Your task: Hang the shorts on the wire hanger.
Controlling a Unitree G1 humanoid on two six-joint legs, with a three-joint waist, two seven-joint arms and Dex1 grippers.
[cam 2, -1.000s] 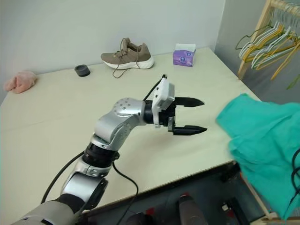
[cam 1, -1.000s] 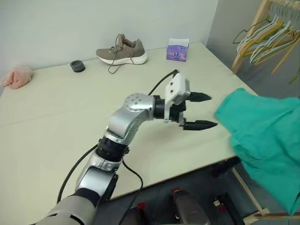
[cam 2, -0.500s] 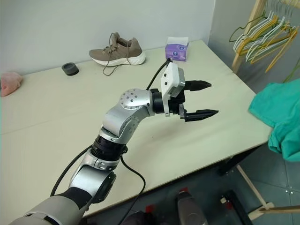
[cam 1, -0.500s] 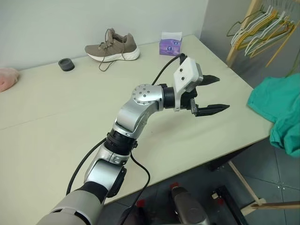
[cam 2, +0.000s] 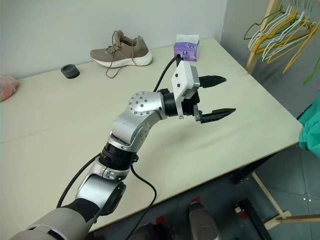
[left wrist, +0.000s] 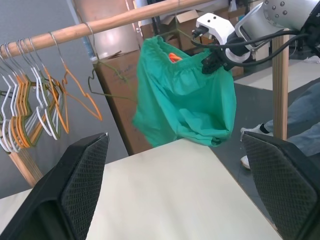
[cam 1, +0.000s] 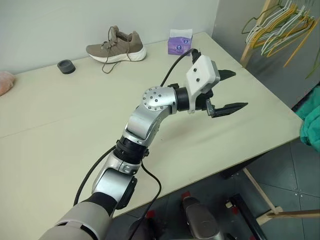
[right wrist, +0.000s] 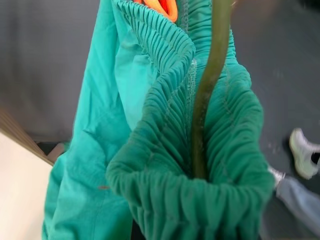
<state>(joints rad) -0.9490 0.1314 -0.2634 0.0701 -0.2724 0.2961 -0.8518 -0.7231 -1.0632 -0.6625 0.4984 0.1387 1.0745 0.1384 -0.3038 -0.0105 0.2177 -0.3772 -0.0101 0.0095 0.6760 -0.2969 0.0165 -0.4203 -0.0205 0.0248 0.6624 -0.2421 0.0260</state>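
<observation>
Over the pale bench (cam 1: 60,125) the left gripper (cam 1: 231,91) is spread wide; right gripper (left wrist: 212,62) pinches the shorts (left wrist: 187,97) and wire hanger (right wrist: 207,85) together.

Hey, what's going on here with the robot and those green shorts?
The robot is hanging the teal shorts on a wire hanger at a wooden rail. Its right gripper is shut on the gathered waistband and holds the shorts up by the rail, with the dark green wire running along the waistband. The left gripper is open and empty above the table. A bunch of other hangers hangs further along the rail.
</observation>
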